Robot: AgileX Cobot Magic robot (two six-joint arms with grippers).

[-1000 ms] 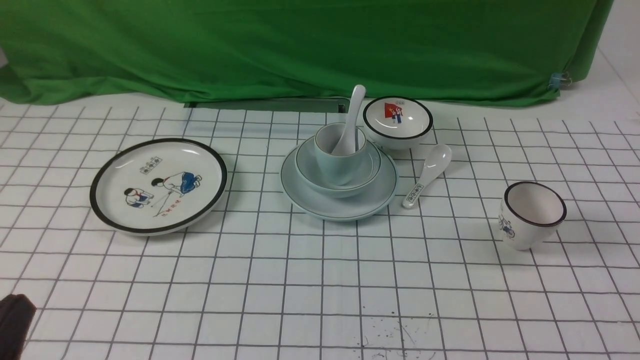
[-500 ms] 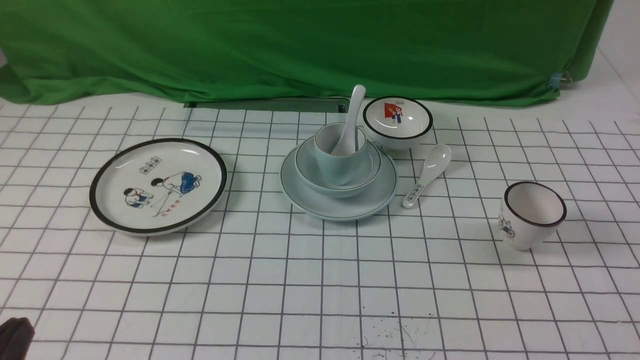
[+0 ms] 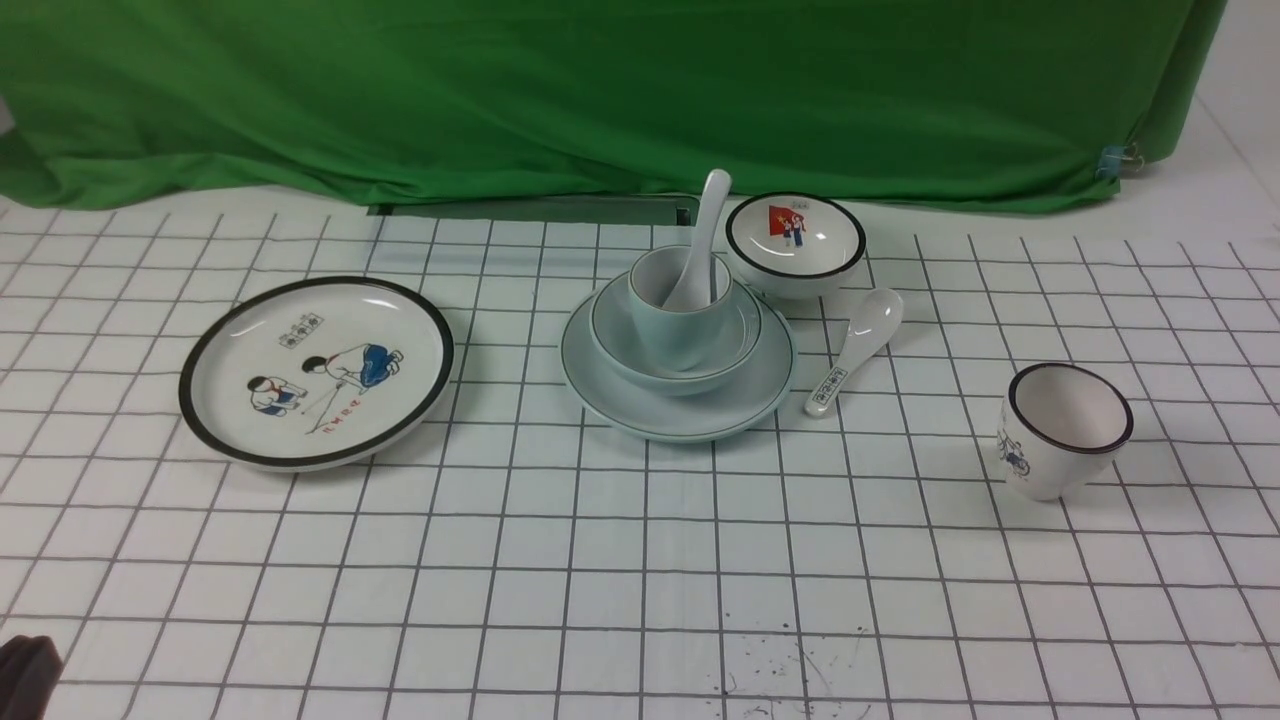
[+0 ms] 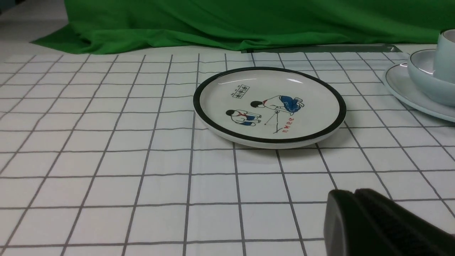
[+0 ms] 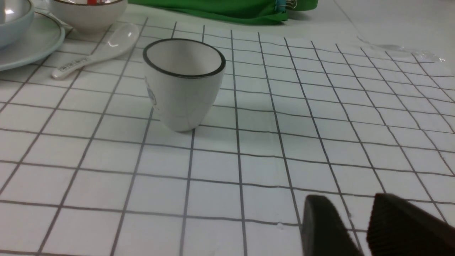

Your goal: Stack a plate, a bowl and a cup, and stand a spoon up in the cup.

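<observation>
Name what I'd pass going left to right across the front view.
White black-rimmed plate with cartoon children, pale bluish-white stacked plate, bowl and cup, white ceramic spoon with printed handle, white black-rimmed cup with blue drawing.

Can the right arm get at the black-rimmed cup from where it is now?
Probably yes: the right gripper stands open and holds nothing, and the black-rimmed cup sits apart from the other dishes, with only bare table showing between them in the wrist view.

Two plates (image 3: 318,375), two bowls (image 3: 797,240), two cups (image 3: 1065,430), two spoons (image 3: 857,345) showing; one green cloth (image 3: 600,100) hanging.
</observation>
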